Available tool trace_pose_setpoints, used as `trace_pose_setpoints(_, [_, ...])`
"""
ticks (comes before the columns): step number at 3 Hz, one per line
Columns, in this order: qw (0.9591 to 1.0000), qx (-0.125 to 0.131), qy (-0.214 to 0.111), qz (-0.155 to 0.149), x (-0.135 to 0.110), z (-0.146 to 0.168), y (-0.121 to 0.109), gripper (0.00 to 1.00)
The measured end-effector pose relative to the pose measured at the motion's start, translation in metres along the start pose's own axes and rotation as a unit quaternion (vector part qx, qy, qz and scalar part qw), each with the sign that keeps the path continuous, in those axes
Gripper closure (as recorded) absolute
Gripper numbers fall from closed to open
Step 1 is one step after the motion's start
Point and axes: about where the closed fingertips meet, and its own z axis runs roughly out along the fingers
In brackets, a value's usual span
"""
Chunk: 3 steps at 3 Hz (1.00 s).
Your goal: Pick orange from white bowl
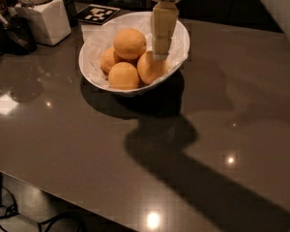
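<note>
"While the gripper (160, 56) hangs over the right side of the white bowl (99, 81), which fruit does it look set for?"

"The right orange (151, 67), most likely. The tip sits directly over that fruit's upper face, touching it or clear of it; the view cannot settle which. Whether the gripper is spread or closed cannot be told either, since it appears edge-on as one pale column. Nothing is visibly held."

"Where does that orange lie?"

"Inside the bowl, against the right wall, on the crumpled paper (94, 45). It touches the near orange (123, 75) on its left, and the top orange (129, 43) rests on the pile just beside it. A fourth orange (108, 59) peeps out at the left of the heap."

"How should the descent go, then?"

"Straight down and centred, probably, with the gripper spread wider than the fruit and closing across its middle rather than its crown, or it may squirt free. One side of the grip needs the gap toward the bowl wall, the other the gap toward the neighbours. Nudging the top orange could set it rolling. A vertical lift should keep the paper from dragging."

"Does the fruit's heading matter?"

"Hardly. It reads as round, with no long axis to line up on. No stem end is visible, so which way it points cannot be said. Any grip line across its widest part should serve."
</note>
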Motion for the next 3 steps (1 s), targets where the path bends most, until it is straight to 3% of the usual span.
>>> trace_pose_setpoints(2, [0.9993,0.026,-0.026,-0.006,-0.022,0.0,-0.018,0.0])
trace_pose_setpoints(3, [0.9991,0.036,-0.021,-0.004,-0.04,0.003,-0.029,0.0])
